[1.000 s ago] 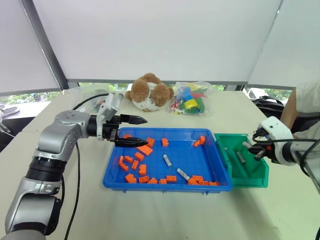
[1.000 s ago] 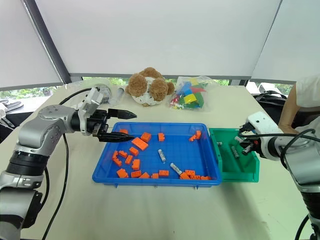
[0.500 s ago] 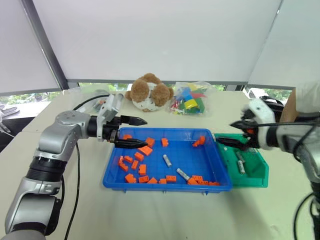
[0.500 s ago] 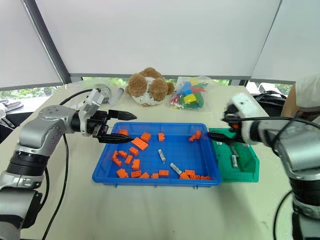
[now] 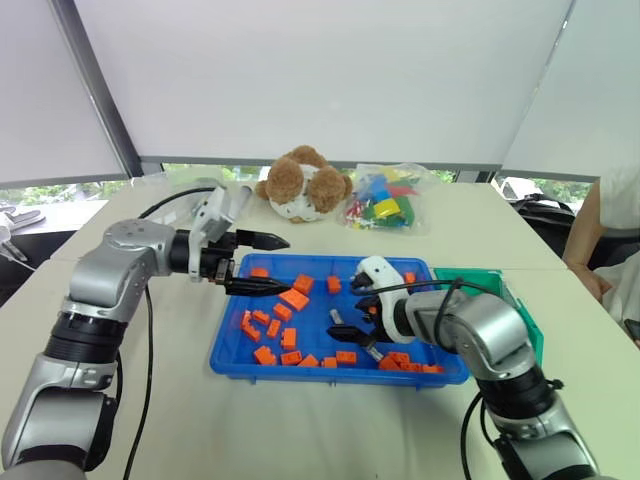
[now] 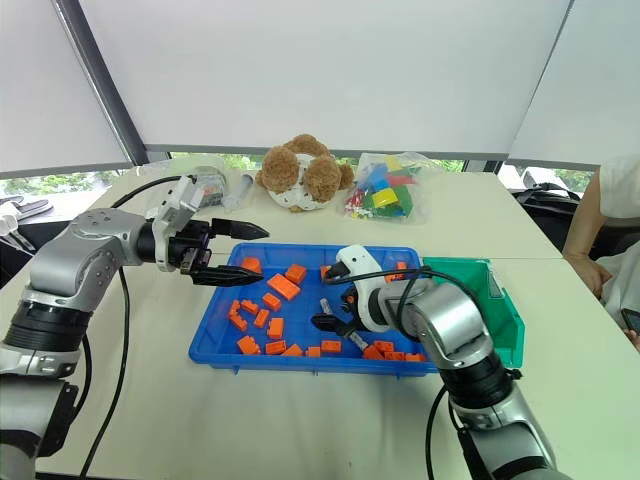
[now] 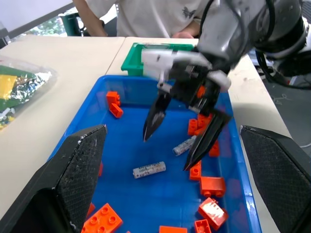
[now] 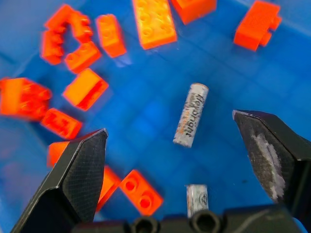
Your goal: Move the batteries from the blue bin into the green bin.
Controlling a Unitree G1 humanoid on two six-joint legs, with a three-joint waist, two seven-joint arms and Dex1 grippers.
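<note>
The blue bin (image 5: 330,368) sits mid-table, scattered with orange bricks (image 5: 294,298). Two batteries lie on its floor: one (image 8: 191,114) right below and between my right gripper's fingers, another (image 7: 185,144) close beside it. My right gripper (image 5: 345,308) hovers open and empty over the middle of the blue bin. Over the bin's back left corner, my left gripper (image 5: 285,265) is held open and empty. The green bin (image 5: 480,275) stands against the blue bin's right end, largely hidden behind my right arm.
A brown teddy bear (image 5: 303,183) and a clear bag of coloured bricks (image 5: 385,205) lie on the table behind the blue bin. A person (image 5: 615,220) sits at the right edge of the table. A black cable trails along my left arm.
My right gripper has opened over the green bin and swung left and down to hover above the blue bin's middle. The left arm has stayed still. The camera shifted slightly.
</note>
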